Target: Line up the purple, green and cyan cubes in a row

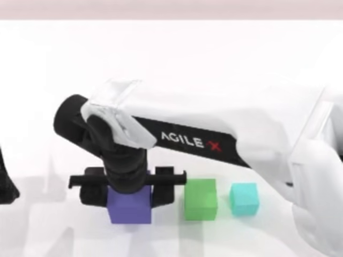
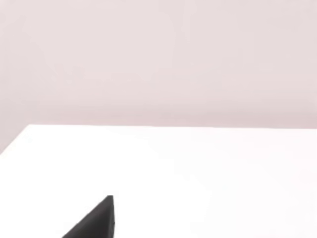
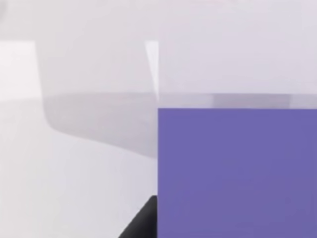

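The purple cube (image 1: 130, 208) is the leftmost of three in a row near the table's front. To its right come the green cube (image 1: 200, 199) and then the smaller cyan cube (image 1: 244, 198), with small gaps between them. My right gripper (image 1: 130, 188) comes down over the purple cube's far half, its dark fingers (image 1: 162, 193) flanking the cube's sides. In the right wrist view the purple cube (image 3: 237, 173) fills the near field, and one fingertip (image 3: 147, 218) presses against its edge. I cannot tell whether the cube rests on the table or hangs just above it. My left arm (image 1: 6, 184) is parked at the left edge.
The right arm's white link (image 1: 214, 134) stretches across the table from the right, passing behind the green and cyan cubes. The left wrist view shows only bare white table, the pale wall and one dark fingertip (image 2: 99, 220).
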{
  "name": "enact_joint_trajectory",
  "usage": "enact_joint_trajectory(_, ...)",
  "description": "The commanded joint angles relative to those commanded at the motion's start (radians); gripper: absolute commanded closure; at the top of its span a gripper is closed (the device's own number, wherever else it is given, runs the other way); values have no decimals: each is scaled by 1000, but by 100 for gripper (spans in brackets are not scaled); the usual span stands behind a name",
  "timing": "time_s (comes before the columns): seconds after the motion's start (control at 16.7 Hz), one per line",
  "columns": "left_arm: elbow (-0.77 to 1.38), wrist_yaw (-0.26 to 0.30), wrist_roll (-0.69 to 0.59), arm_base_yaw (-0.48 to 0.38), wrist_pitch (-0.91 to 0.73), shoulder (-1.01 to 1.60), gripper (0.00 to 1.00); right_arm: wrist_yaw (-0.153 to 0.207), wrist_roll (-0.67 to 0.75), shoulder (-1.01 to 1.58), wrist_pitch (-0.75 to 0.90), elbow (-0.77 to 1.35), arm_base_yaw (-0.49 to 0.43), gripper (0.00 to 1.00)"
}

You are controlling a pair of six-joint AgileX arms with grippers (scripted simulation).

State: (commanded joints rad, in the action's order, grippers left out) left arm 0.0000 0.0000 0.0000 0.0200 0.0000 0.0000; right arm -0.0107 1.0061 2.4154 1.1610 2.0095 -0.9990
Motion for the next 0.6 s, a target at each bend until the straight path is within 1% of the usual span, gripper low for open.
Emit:
enact_joint_trajectory(0.3, 0, 0, 0, 0, 0, 0, 0, 0, 0, 0, 0, 0, 0, 2)
enact_joint_trajectory(0.36, 0, 0, 0, 0, 0, 0, 0, 0, 0, 0, 0, 0, 0, 0)
enact_joint_trajectory(0.6, 0, 0, 0, 0, 0, 0, 0, 0, 0, 0, 0, 0, 0, 0)
